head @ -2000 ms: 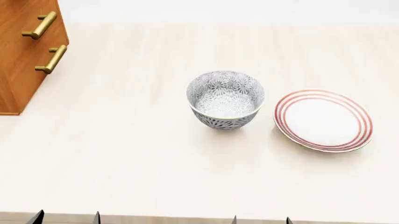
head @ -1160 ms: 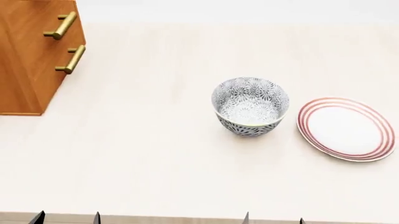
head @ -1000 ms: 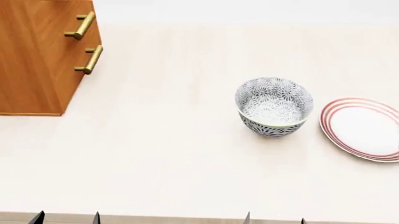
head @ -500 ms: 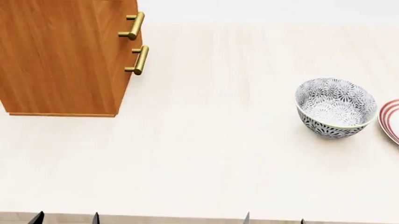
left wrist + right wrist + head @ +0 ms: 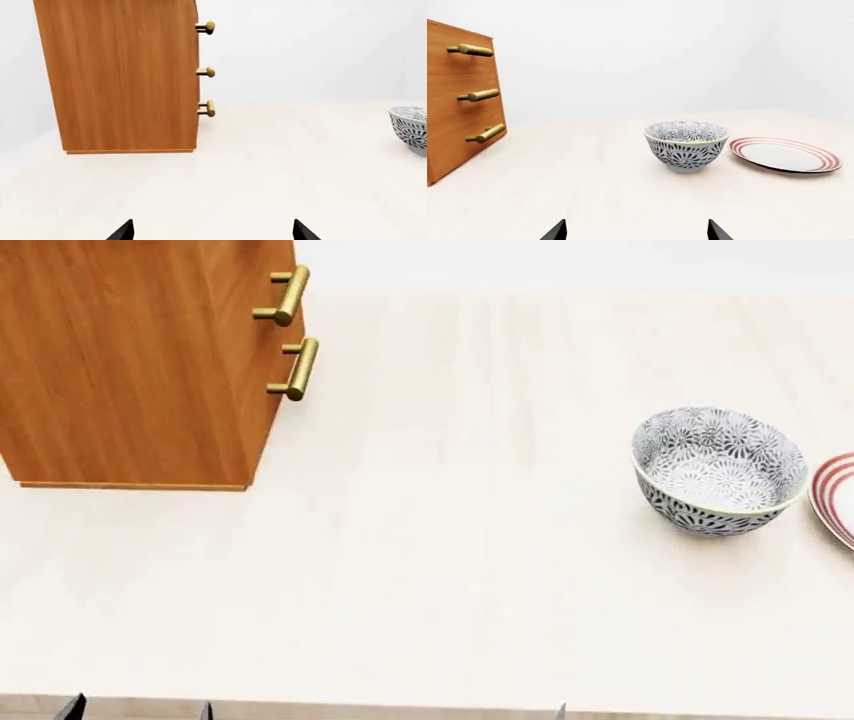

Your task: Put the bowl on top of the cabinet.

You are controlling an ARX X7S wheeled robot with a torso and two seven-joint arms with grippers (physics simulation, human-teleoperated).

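Bowl (image 5: 719,471): upright on table (image 5: 467,570), 3 o'clock of cabinet (image 5: 134,360), well apart, beside plate (image 5: 784,155). Step: approach, nothing held. Right gripper (image 5: 636,231), left gripper (image 5: 212,231): jaws spread. Next: right gripper must close on the rim.

Left gripper (image 5: 212,231) and right gripper (image 5: 637,230): only the dark fingertips enter each wrist view, spread wide apart, holding nothing. In the head view the tips (image 5: 74,707) barely show at the near edge. Arms out of sight.
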